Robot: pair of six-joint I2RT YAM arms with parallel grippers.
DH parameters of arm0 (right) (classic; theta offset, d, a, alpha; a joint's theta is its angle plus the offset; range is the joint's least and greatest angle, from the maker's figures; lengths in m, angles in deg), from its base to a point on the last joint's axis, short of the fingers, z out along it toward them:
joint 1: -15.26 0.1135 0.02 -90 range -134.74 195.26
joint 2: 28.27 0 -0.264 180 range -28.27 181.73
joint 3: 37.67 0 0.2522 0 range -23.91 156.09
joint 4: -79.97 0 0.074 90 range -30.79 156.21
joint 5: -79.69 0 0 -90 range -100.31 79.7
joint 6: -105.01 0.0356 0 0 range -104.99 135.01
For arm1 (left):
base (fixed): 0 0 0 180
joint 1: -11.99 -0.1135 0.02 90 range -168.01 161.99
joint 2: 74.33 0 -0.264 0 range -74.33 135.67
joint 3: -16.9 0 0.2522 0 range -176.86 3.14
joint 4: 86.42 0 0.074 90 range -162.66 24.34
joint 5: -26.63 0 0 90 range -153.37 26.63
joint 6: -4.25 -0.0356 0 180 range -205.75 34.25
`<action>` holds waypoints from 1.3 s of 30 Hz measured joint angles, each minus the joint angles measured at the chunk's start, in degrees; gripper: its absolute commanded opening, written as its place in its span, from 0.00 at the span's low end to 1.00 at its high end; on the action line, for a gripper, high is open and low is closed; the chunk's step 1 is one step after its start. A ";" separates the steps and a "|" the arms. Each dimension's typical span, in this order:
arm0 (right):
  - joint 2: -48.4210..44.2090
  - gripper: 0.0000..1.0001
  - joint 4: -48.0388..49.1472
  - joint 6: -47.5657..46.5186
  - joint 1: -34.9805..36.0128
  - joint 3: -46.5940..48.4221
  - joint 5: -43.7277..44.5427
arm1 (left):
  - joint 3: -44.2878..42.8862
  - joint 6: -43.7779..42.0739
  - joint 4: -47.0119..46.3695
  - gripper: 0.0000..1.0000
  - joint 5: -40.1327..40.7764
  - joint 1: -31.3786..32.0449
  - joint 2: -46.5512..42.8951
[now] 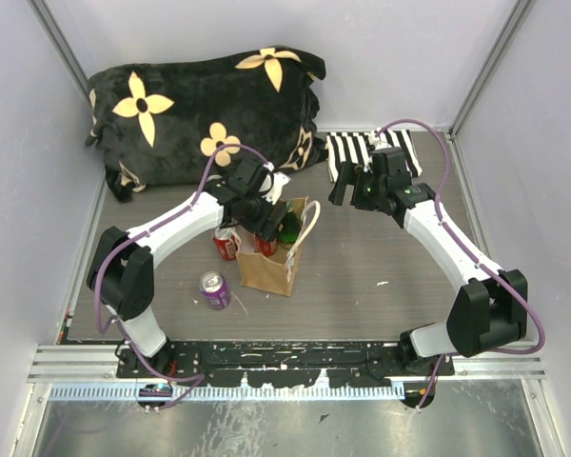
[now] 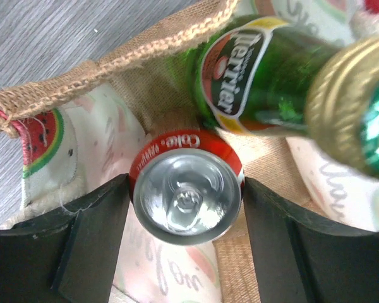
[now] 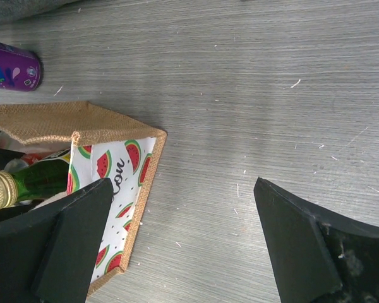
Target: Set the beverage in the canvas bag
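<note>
So, pretty far along from what I can see. The canvas bag (image 1: 266,271) stands upright in the middle of the table (image 1: 390,267), mouth open, and a green Perrier bottle (image 2: 259,76) is already inside, leaning against the far-right side of the opening.

The left gripper (image 2: 184,189) is down in the bag's mouth. In the left wrist view a red cola can (image 2: 186,199) sits upright between its two fingers (image 2: 95,240), both easing off the can's sides, so I'd call that letting go of the can. The watermelon-print lining is all around the can, so it's clearly inside the bag, right beside the bottle. I can't tell whether it has reached the bottom.

The right gripper (image 3: 183,189) hovers to the right of the bag over bare table, fingers spread wide with nothing between them.

What's left, as I read it: finish letting go of the can and lift the left arm out without snagging a handle or tipping the bag. The bottle's neck is close by, so coming out straight up seems safest.

Also outside the bag: a second red can (image 1: 226,245) just left of it and a purple can (image 1: 214,289) nearer and to the left. No idea whether those are meant to go in too. The flowered blanket (image 1: 200,105) and striped cloth (image 1: 347,152) lie at the far side, out of the way.
</note>
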 measured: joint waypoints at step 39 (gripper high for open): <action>0.07 1.00 0.00 0.44 -0.02 0.13 -0.90 | -24.48 2.67 1.75 0.93 3.48 -9.84 -12.26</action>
